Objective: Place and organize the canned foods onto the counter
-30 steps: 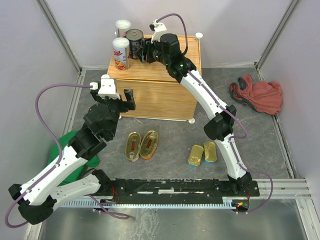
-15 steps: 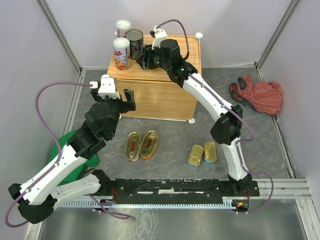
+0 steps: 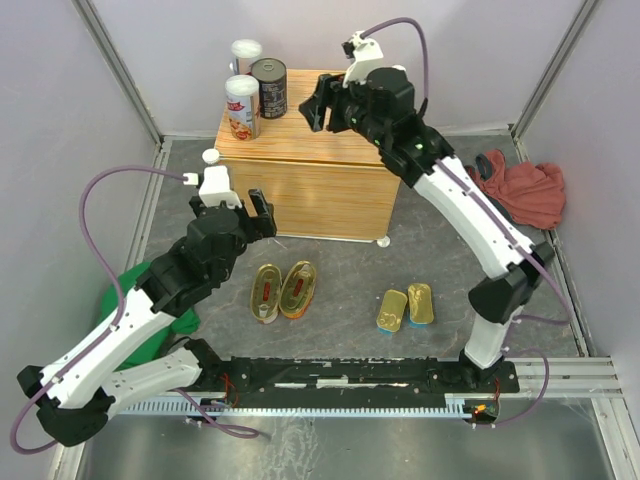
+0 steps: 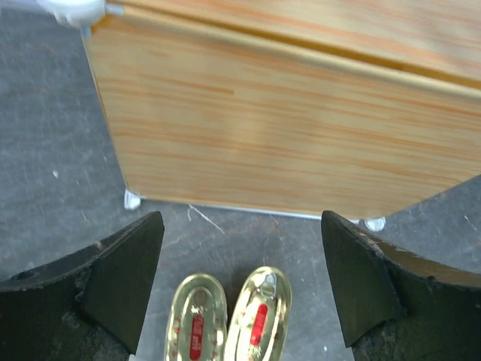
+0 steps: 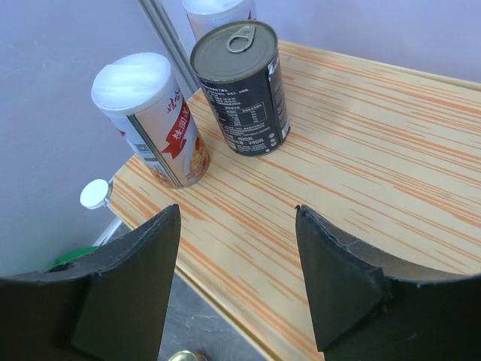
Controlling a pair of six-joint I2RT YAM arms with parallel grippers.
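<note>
The counter is a light-wood box at the back. On its left top stand two tall white-lidded red-white cans and the dark round tin. My right gripper is open and empty above the counter top, just right of the dark tin and apart from it. Two oval gold-red tins lie on the grey floor in front of the counter. My left gripper is open and empty above them. Two rectangular gold-blue tins lie to the right.
A red cloth lies at the right by the wall. A green cloth lies at the left under my left arm. White ball knobs mark the counter's corners. The enclosure walls close in left, right and behind.
My right gripper has drawn back to the right and up, away from the dark tin, which stays on the counter. My left gripper has shifted slightly right.
</note>
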